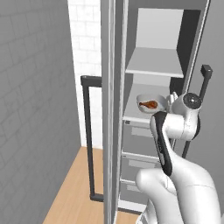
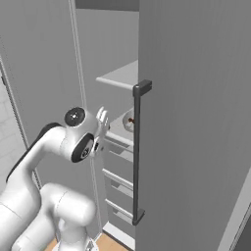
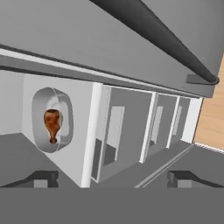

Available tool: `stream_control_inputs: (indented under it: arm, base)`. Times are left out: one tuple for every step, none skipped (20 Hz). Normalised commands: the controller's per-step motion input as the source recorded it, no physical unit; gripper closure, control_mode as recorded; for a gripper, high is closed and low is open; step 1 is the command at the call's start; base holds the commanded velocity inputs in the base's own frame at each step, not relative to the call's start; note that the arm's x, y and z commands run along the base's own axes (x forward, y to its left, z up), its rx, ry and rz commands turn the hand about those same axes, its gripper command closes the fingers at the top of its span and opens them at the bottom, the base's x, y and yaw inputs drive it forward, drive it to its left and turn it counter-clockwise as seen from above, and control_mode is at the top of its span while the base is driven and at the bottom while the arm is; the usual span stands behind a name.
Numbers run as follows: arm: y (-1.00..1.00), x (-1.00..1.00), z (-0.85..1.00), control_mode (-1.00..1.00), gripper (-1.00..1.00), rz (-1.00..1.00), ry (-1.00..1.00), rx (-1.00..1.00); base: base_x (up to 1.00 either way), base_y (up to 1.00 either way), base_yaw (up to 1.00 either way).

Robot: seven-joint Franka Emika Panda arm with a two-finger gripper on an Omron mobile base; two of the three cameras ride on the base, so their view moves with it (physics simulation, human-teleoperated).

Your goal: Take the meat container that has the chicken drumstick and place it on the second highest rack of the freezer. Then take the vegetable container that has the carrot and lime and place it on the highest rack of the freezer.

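Now the meat container (image 1: 151, 103) sits on the lower white shelf (image 1: 136, 117) of the freezer (image 1: 157, 52), with the chicken drumstick (image 1: 149, 104) lying inside it. In the hand view the drumstick (image 3: 51, 124) runs lengthwise from 12 to 6 o'clock, thick end up, narrow bone end down. The gripper (image 3: 111, 178) stands open and empty, apart from the container, which shows at 9 o'clock.

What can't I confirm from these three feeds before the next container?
- Meat container on the lower white shelf: its right side is hidden by the arm in the left base view; the door handle cuts across it in the right base view.
- Gripper: open, only fingertips visible.
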Motion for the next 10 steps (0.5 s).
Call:
stream_control_inputs:
  arm:
    - [0.10, -0.51, 0.61, -1.00, -1.00, 0.07, 0.19, 0.00]
    - [0.12, -0.39, 0.63, -1.00, -1.00, 0.07, 0.26, 0.00]
    - [0.18, -0.45, 0.61, -1.00, -1.00, 0.09, 0.25, -0.02]
    - [0.23, -0.49, 0.61, -1.00, -1.00, 0.10, 0.25, -0.06]
    - [0.24, -0.47, 0.61, -1.00, -1.00, 0.10, 0.25, -0.07]
    - [0.05, -0.34, 0.54, -1.00, -1.00, 0.07, 0.32, -0.06]
    - [0.00, -0.42, 0.21, -1.00, -1.00, 0.06, 0.23, -0.05]
    - [0.00, -0.49, 0.18, -1.00, -1.00, 0.09, 0.13, -0.07]
    - [0.00, -0.32, 0.11, -1.00, -1.00, 0.17, 0.13, -0.09]
    - [0.09, 0.00, 0.00, -1.00, -1.00, 0.39, 0.29, -0.16]
  base:
    - [0.00, 0.00, 0.00]
    - [0.00, 0.00, 0.00]
    - [0.00, 0.00, 0.00]
    - [0.00, 0.00, 0.00]
    - [0.00, 0.00, 0.00]
    - [0.00, 0.00, 0.00]
    - [0.00, 0.00, 0.00]
    - [0.00, 0.00, 0.00]
    - [0.00, 0.00, 0.00]
    - [0.00, 0.00, 0.00]
